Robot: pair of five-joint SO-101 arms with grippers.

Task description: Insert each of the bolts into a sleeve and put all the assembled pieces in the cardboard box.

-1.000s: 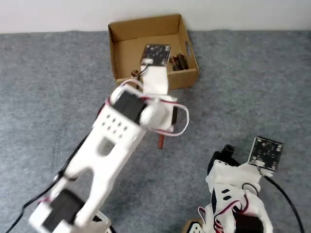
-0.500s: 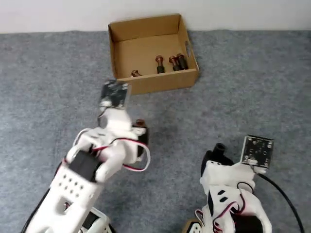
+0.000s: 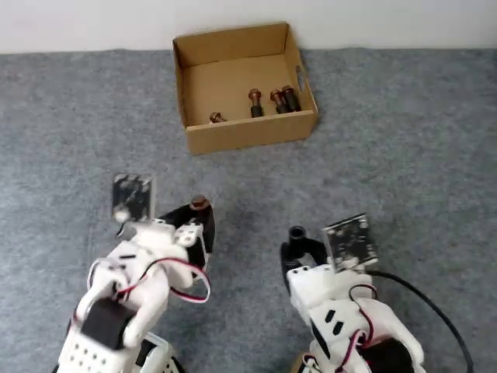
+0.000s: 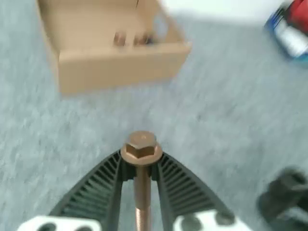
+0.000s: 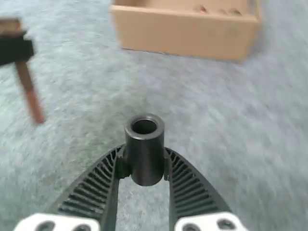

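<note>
everywhere grey carpet (image 3: pixel 404 140); white wall (image 3: pixel 373 23) strip behind cardboard box (image 3: pixel 248 134).

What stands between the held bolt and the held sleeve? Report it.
Nothing visible. The left gripper is shut on the bolt, the right gripper on the sleeve, and only bare grey carpet lies in the gap between them.

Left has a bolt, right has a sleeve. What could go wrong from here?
The left gripper grips the bolt only near its head, so the free shank may pivot when it meets the sleeve.
The right gripper pinches the sleeve's round wall; an off-axis push could knock it loose.
</note>
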